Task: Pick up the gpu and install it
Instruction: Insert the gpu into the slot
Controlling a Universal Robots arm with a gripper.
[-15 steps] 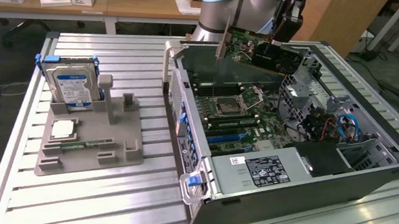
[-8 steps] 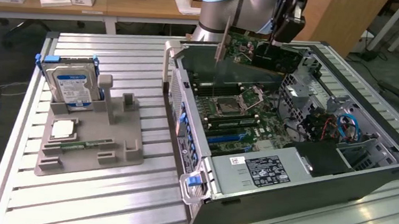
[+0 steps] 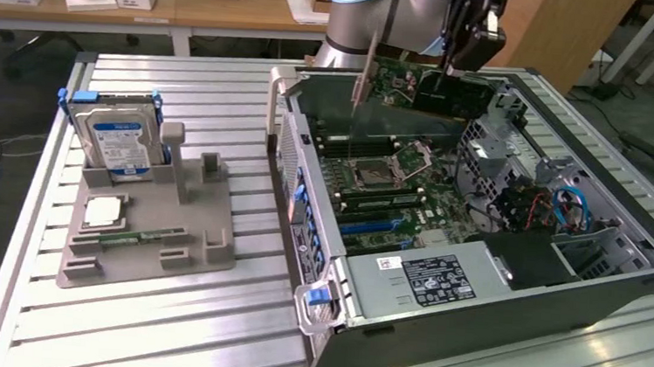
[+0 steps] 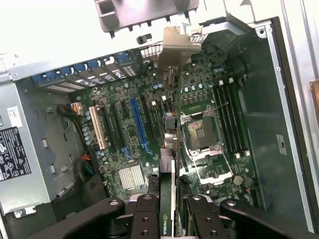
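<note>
Gripping the gpu between its two black fingers, the gripper is clenching the card by its flat faces. In the wrist view the card is showing edge-on, with its silver metal bracket at the far end from the fingers. Beneath it the green motherboard is lying open. A long blue slot is running to one side of the card's edge, and the empty processor socket is lying to the other.

In the exterior view the gripper is hanging from the arm over the far end of the open computer case. It is holding the gpu upright and slightly tilted, about level with the case's rim. The card's bracket is pointing toward the exterior view's left. The motherboard is lying flat inside the case below. A grey box with a black label is filling the case's near end.

The case is resting on a ribbed metal table. Well apart, on the exterior view's left, a grey holder is standing on the same table. It is carrying an upright silver hard drive and a small green memory stick.
</note>
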